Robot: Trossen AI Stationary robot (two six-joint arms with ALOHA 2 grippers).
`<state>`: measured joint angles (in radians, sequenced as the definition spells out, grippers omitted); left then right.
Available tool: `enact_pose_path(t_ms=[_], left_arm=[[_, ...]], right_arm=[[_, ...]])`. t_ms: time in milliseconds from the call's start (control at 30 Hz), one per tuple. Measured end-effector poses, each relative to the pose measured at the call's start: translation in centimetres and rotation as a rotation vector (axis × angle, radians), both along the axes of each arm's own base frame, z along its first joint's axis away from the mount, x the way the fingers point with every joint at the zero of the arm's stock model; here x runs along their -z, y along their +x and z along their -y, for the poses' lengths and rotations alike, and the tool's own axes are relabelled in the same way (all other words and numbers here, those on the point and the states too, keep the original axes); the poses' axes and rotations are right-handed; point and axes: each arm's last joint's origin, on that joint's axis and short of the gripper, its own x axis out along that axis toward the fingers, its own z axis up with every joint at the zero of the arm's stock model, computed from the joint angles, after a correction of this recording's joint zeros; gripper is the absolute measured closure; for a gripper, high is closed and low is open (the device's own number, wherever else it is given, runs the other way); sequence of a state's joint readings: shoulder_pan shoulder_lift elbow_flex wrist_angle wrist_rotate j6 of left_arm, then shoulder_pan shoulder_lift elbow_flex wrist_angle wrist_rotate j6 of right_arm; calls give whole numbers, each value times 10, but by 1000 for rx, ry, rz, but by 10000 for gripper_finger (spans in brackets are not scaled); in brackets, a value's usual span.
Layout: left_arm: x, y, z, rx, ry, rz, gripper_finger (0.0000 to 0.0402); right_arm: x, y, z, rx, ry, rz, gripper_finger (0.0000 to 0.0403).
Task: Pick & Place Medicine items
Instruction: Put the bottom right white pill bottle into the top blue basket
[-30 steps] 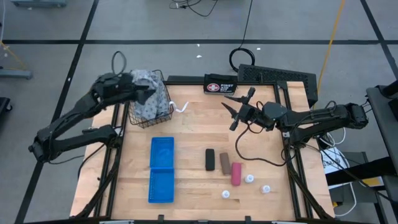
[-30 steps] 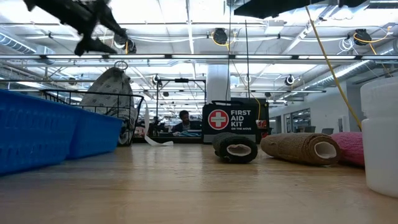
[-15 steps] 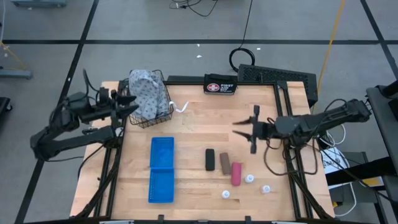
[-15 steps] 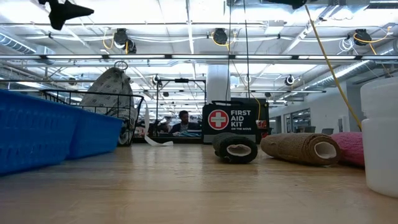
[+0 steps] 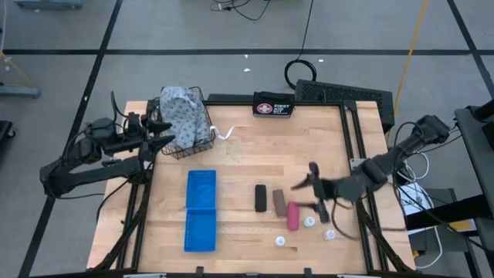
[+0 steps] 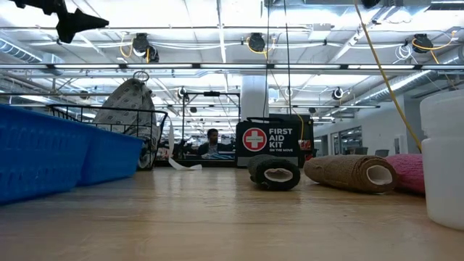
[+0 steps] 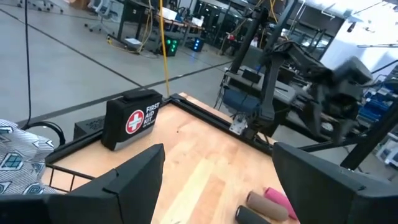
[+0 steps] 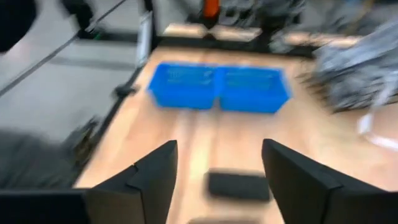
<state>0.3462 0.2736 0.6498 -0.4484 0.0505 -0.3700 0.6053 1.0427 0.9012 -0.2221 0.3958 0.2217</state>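
The right gripper (image 5: 314, 195) hung spread beside the pink roll (image 5: 293, 215) (soft, light, probably squashy). Pinching across its middle looked safest; the left gripper (image 5: 158, 135) waited, spread.

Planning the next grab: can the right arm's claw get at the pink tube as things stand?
Probably yes: the right claw hangs open just beside the pink tube, empty, with nothing between them; the brown roll and a white bottle lie close alongside.

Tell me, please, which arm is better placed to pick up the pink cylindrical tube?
The right: its gripper hangs open beside the pink cylindrical tube, while the left gripper waits off by the wire basket.
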Motion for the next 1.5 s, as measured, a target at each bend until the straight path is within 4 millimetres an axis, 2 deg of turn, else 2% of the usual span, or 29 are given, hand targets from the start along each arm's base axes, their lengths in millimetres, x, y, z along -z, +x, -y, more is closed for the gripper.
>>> enact_pose_path(t_ms=[133,267,500,1000,1200,1400,1500], left_arm=[[0,0,0,0,-1,0,94],[0,0,0,0,-2,0,94],[-1,0,0,2,28,-3,94],[-1,0,0,1,26,-3,94],[-1,0,0,1,26,-3,94],[0,0,0,1,26,-3,94],[0,0,0,1,26,-3,94]], right_arm=[[1,-15,-30,-48,51,-75,167],[4,-34,-54,-50,156,-139,182],[18,-69,-76,15,259,-328,198],[89,-113,-96,187,-56,-865,161],[118,-127,-107,206,-75,-842,160],[145,-124,-113,190,-25,-739,161],[159,-123,-110,194,1,-719,159]])
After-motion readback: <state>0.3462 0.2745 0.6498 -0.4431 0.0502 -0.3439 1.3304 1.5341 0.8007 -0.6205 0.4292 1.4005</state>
